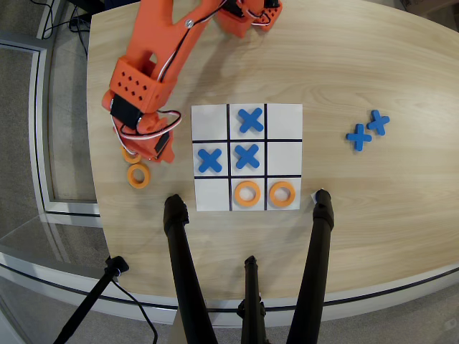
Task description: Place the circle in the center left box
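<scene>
In the overhead view, the orange printed arm [154, 68] reaches down over the left part of the pale wooden worktop [358, 64], and its wrist covers most of the nearer of two small flat orange plastic rings. Only a sliver of that circle [130, 155] shows at the lower edge of the wrist; the second orange ring [138, 175] lies just below it, fully in view. The jaws sit under the wrist housing and are hidden from us, but they are partly open; we cannot tell whether they touch the ring.

The white paper tic-tac-toe sheet [212, 194] lies to the right of the rings. Three blue plastic crosses [247, 155] and two more orange rings [247, 193] occupy cells on it. The target, the empty white middle-row cell in the picture-right column [284, 158], is well apart from the circle, across the sheet.

We judge the ring to be light, rigid and smooth, so it may skate on the wood if nudged sideways. Lying flat, it gives little height to grip. We would set one finger through the hole and the other outside the rim, pinching a single wall of the band.
</scene>
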